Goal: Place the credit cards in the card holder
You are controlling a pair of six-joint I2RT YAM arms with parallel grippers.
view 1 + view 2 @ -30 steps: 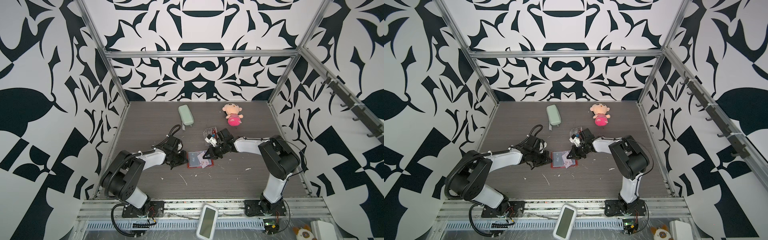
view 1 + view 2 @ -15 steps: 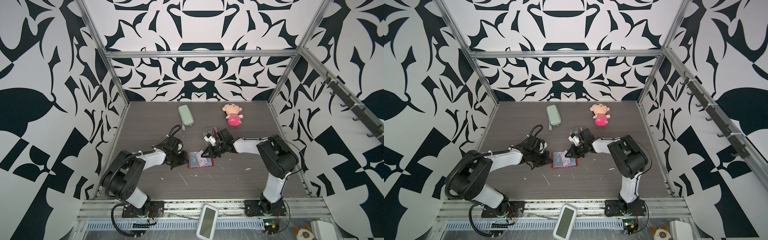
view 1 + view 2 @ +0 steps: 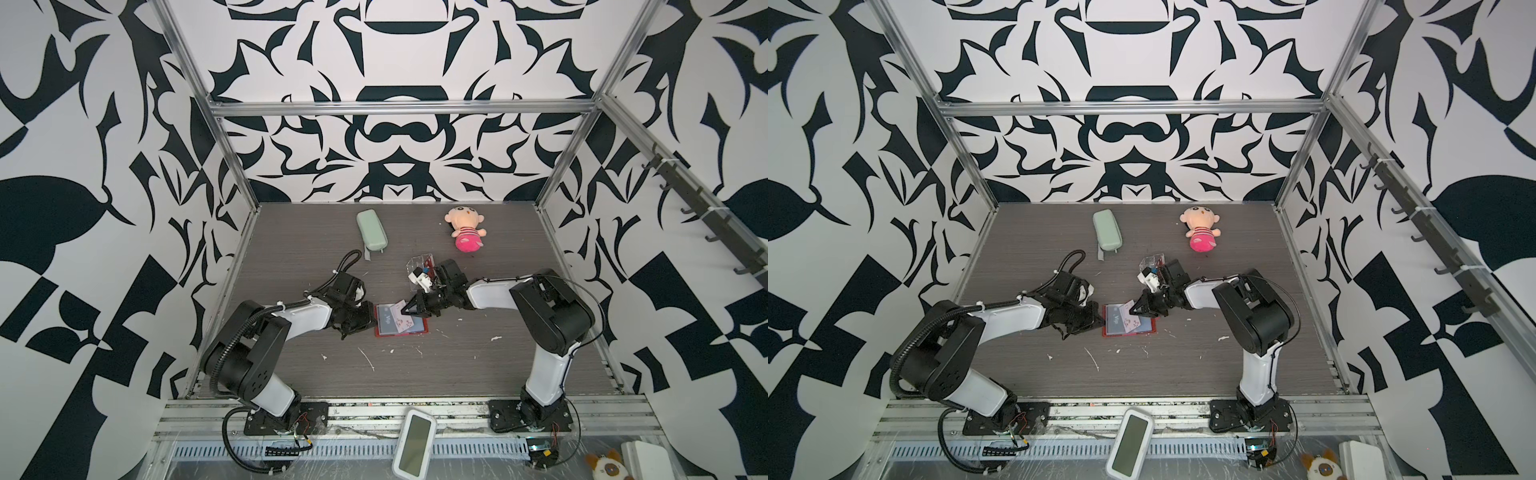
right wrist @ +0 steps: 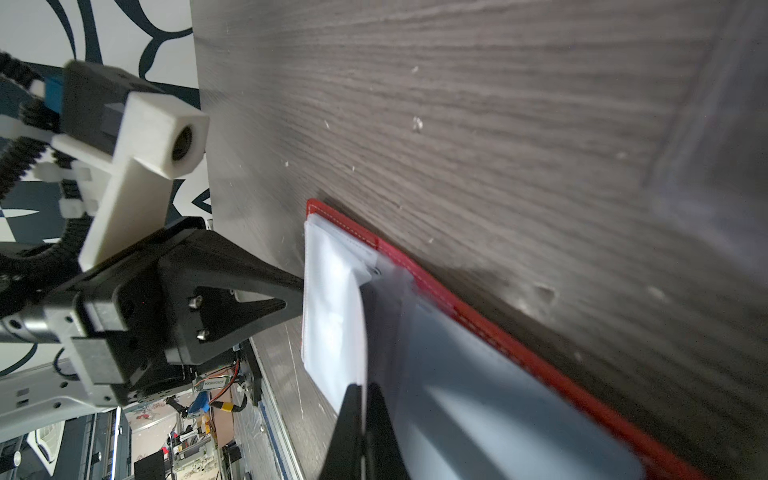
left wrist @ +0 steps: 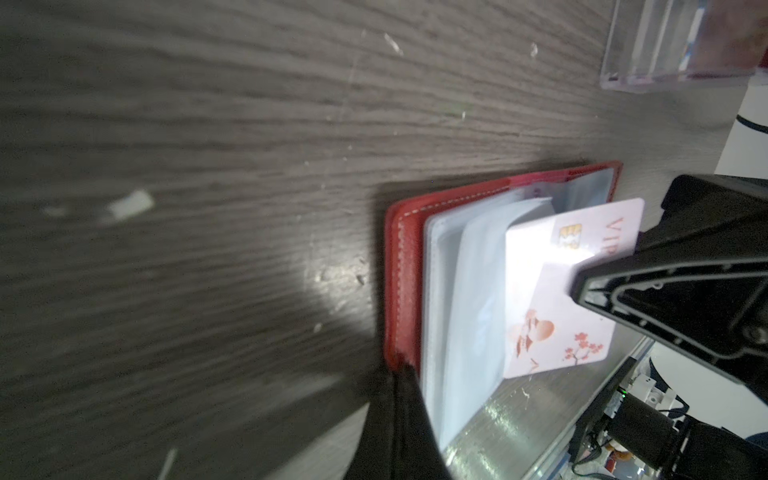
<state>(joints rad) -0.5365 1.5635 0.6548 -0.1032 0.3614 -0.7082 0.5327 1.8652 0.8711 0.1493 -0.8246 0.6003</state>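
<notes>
Your card holder [image 3: 422, 332] lies open and flat in the middle of the table [image 3: 457, 374], red cover down and clear sleeves [image 5: 469, 291] fanned upward. On the side toward the arm bases you have open table with only small white scraps on it. The clear acrylic box [image 3: 420, 266] stands just behind the right wrist, so room is tight on that side. The pale green case [image 3: 372, 236] and the plush doll [image 3: 465, 233] lie well apart at the far end, and the patterned walls stand well clear of both arms.

Your right gripper [image 3: 405, 311] hangs over the holder's far right part with its jaws clamped on 1 pale pink VIP card [image 5: 552, 316], which it holds by one long side. The card is tilted up off the holder, and its free end sits among the fanned sleeves. You cannot tell whether it is inside a pocket. A blue VIP card [image 3: 388, 320] already lies under a sleeve on the holder's left half.

Your left gripper [image 3: 369, 321] has its jaws fully closed, the tips touching the holder's left edge. You cannot tell whether they pinch the cover
</notes>
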